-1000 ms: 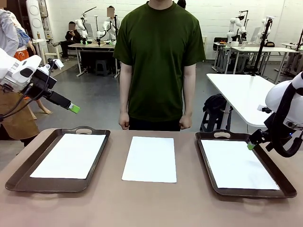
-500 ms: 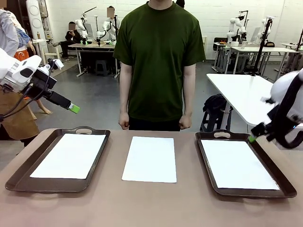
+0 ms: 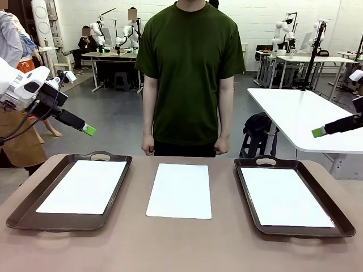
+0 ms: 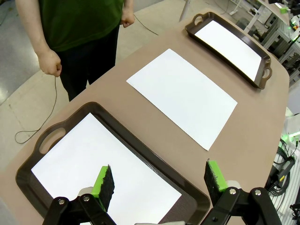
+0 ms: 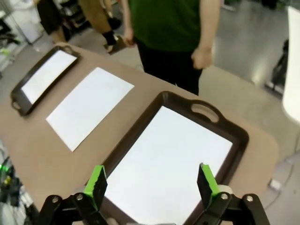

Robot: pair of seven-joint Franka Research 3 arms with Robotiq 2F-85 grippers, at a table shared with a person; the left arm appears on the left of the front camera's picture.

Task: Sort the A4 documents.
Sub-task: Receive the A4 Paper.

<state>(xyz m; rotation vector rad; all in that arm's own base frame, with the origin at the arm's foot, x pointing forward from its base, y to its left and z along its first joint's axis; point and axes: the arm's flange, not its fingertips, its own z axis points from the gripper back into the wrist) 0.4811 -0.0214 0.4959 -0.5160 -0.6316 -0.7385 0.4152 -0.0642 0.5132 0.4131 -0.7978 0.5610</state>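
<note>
Since a second ago the right gripper (image 3: 319, 132) has lifted off the right tray (image 3: 331, 209) and now hangs high beside it, jaws spread and empty. One A4 sheet (image 3: 180, 190) lies on the table (image 3: 181, 249) between the trays, another sheet (image 3: 84, 186) in the left tray (image 3: 20, 209), a third (image 3: 283, 196) in the right. The left gripper (image 3: 89, 130) hovers above the left tray, also open.

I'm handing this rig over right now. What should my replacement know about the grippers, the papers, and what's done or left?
Left gripper: open, empty, above the left tray.
Right gripper: open, empty, raised over the right tray.
One A4 sheet lies in the left tray, one in the right tray.
A third sheet lies on the bare table between the trays, untouched.
Left: probably sort that middle sheet.
</note>
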